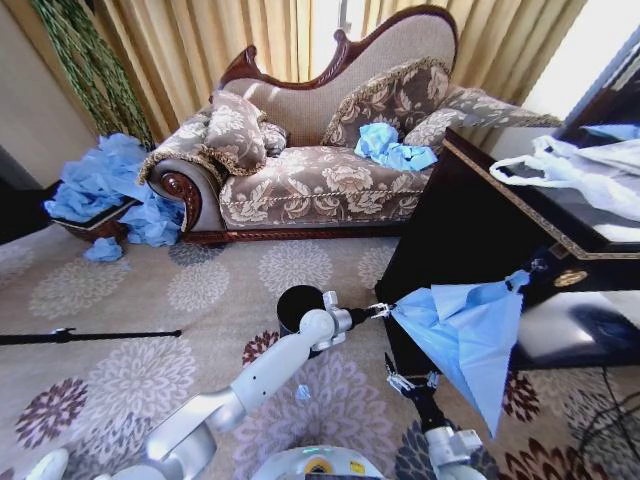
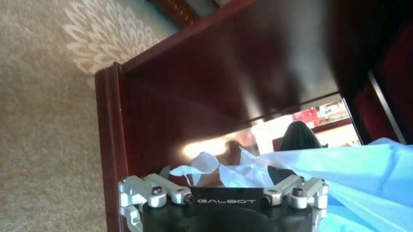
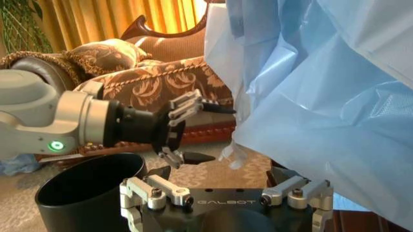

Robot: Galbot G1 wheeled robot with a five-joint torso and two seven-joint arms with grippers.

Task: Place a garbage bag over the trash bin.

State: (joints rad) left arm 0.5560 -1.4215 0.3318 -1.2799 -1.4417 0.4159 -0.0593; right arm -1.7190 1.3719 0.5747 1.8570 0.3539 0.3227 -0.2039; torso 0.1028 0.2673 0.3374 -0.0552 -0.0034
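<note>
Both grippers are spread: the left gripper (image 1: 383,310) beside the thin light-blue plastic garbage bag (image 1: 465,330), the right gripper (image 1: 410,383) beneath it, near the black cylindrical trash bin (image 1: 294,304).

The round mouth of the small black cylindrical trash bin (image 1: 297,303) gapes open, bare patterned carpet (image 1: 200,290) on its left; the dark wooden table (image 1: 470,230) crowds close on its right, the crinkly light-blue garbage bag (image 1: 465,330) hanging alongside.

trash bin (image 1: 296,305) partly behind left arm
</note>
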